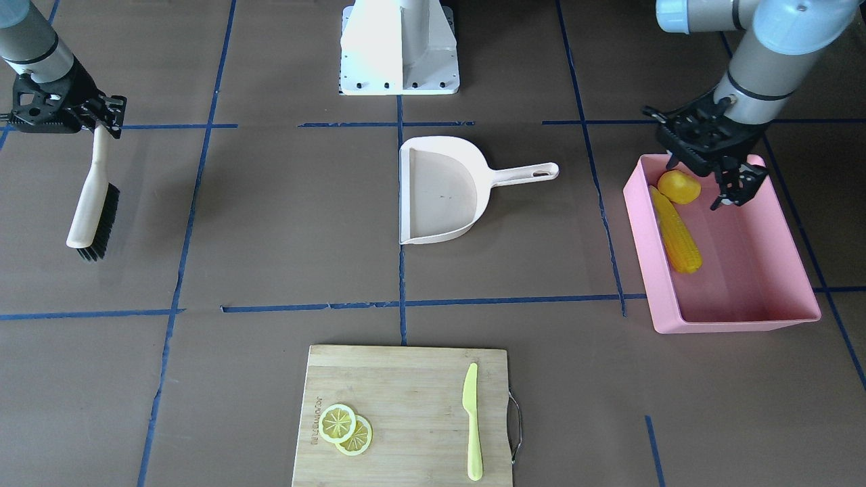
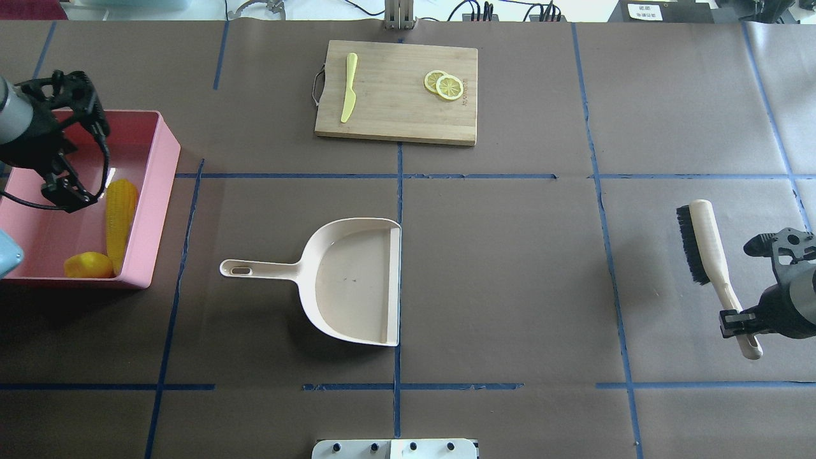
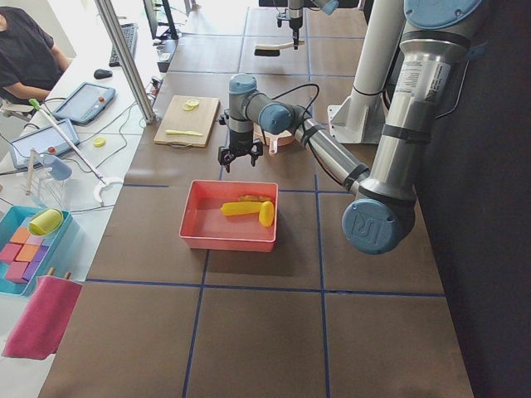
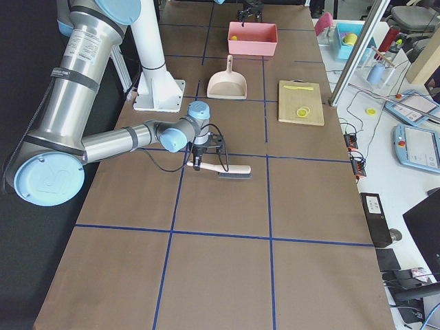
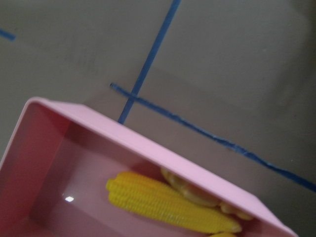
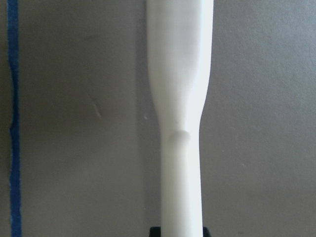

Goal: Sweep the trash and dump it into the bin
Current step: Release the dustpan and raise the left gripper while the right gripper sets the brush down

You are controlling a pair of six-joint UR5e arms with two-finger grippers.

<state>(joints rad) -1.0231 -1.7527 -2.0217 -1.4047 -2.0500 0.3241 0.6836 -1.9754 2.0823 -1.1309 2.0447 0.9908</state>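
Corn cob and potato lump are contained in bin; left gripper is spread above bin; brush is pinched by right gripper.

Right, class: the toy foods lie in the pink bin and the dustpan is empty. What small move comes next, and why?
Probably the right pincer should set the brush down: corn cob and potato lie in the pink bin, the dustpan is empty, the left pincer hangs open.
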